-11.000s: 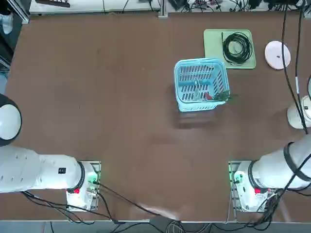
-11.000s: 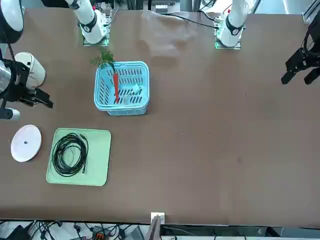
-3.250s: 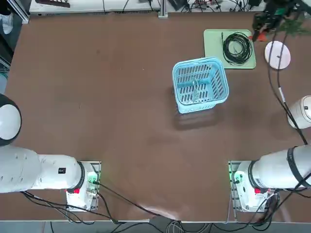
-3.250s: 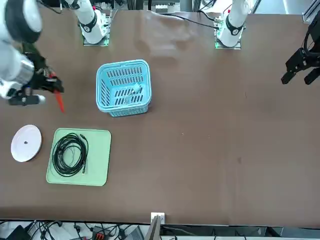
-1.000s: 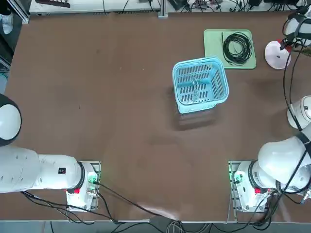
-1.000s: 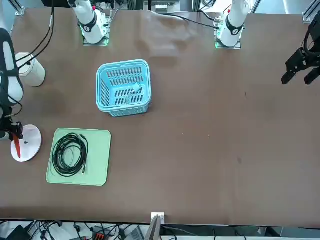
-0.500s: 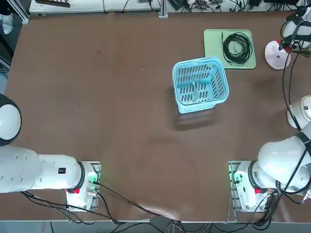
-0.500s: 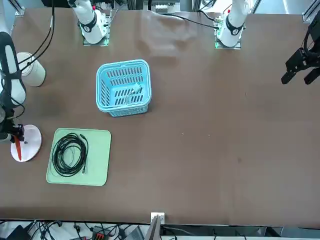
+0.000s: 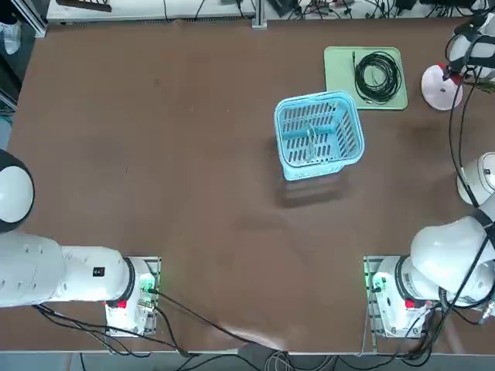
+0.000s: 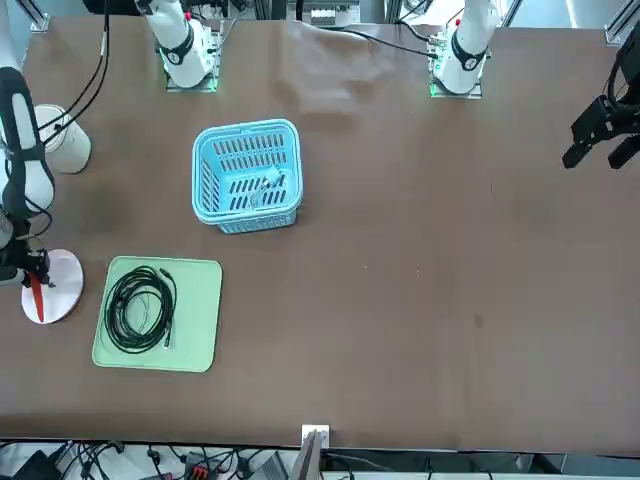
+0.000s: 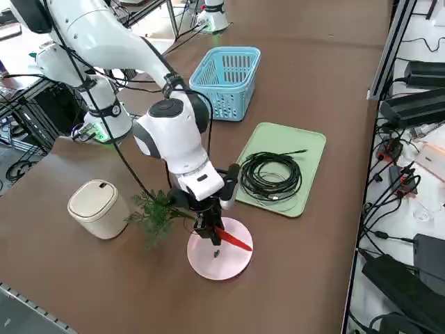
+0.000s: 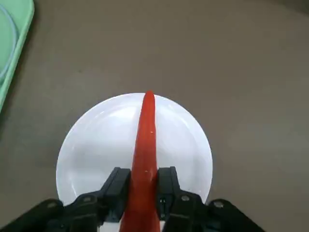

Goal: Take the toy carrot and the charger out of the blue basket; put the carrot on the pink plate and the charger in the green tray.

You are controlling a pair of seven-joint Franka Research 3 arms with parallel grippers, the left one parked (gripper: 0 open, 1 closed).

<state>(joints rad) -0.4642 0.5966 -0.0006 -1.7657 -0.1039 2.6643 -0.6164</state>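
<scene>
My right gripper point(image 12: 143, 186) is clamped on the slim red-orange toy carrot point(image 12: 145, 145), hovering over the round pale pink plate point(image 12: 91, 145), not released yet. The white plug-block charger point(image 10: 262, 187) sits in the light blue slatted basket point(image 10: 247, 135); it goes to the pale green tray point(image 10: 200, 320) next.

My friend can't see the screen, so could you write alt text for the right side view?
The robot's right hand grips a toy carrot just above a pink plate, the red tip slanting down over the plate and the green leaves trailing behind. Beyond lie a green tray holding a coiled black cable, and a blue basket.
</scene>
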